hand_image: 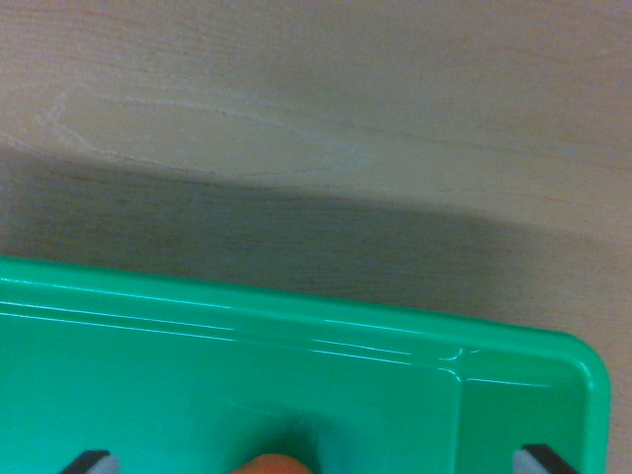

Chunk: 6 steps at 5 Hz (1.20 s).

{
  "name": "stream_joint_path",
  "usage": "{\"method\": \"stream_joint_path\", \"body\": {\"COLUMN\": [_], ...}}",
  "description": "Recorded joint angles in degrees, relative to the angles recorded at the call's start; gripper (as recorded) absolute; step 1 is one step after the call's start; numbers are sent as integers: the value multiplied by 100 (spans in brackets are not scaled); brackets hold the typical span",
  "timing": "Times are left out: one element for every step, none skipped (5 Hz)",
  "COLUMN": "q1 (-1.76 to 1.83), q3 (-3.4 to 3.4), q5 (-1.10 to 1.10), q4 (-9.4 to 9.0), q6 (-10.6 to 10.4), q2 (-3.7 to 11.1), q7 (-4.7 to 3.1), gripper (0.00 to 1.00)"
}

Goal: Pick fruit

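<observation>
Only a sliver of an orange, rounded fruit (pixel 272 464) shows at the bottom edge of the wrist view; most of it is cut off. It lies in a glossy green tray (pixel 395 336) that fills the lower half of the picture. My gripper (pixel 318 462) hangs over the tray with the jaws wide apart and open. One dark fingertip (pixel 91 460) shows at the bottom left and the other (pixel 546 459) at the bottom right. The fruit sits between them, nearer the left one, and neither fingertip touches it.
Beyond the tray's far rim lies a pale wooden tabletop (pixel 316 118) with a faint whitish smear. A broad shadow falls across the wood just past the rim. The tray's rounded corner (pixel 591 360) is at the wrist view's right.
</observation>
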Motion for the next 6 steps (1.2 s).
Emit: {"method": "stream_joint_path", "body": {"q1": [-12,-12,-23,-23,-34,-34], "q3": [-2,-2,-3,-3,-5,-5], "q5": [44,44,85,85,129,129], "q4": [-247,-247,-477,-477,-721,-721], "q6": [-278,-278,-537,-537,-811,-811], "q2": [88,88,169,169,256,256], "q7": [-135,-135,-261,-261,-395,-395], "gripper": [0,0,0,0,0,0]}}
